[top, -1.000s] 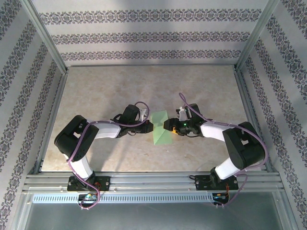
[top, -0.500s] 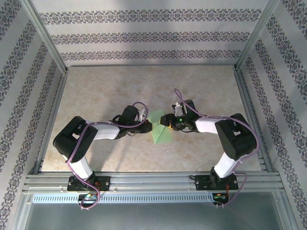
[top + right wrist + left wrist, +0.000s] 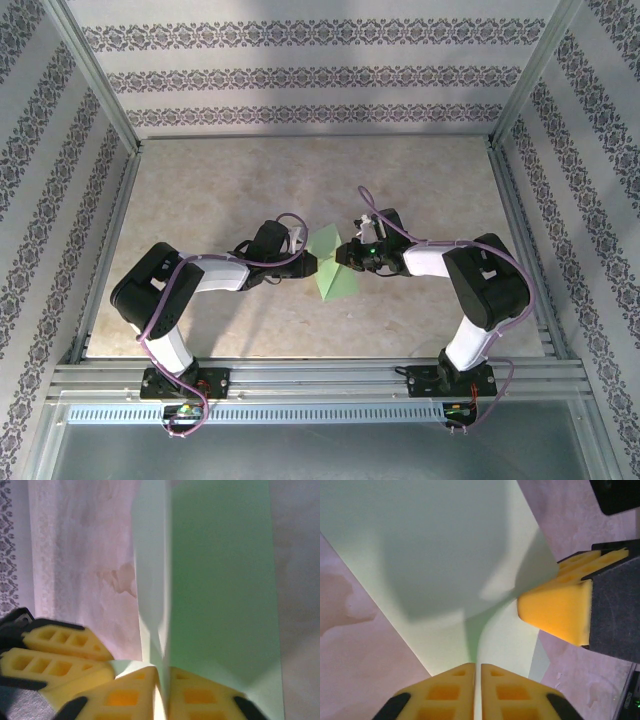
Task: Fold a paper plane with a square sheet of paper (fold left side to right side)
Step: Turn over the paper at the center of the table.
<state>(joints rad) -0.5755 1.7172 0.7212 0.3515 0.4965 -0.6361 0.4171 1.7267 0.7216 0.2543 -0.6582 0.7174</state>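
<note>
The pale green sheet of paper (image 3: 335, 272) sits mid-tabletop (image 3: 220, 180) directly between the two claws, its long axis running far to near, matte and partly folded with one flap lifted. The left claw (image 3: 303, 258) is pinched narrow on its left edge. The right claw (image 3: 347, 254) is closed on the raised flap, so both are equally near.

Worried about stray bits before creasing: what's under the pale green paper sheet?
The beige marbled table shows around the pale green paper sheet. The patch directly beneath is covered, so it cannot be checked.
</note>
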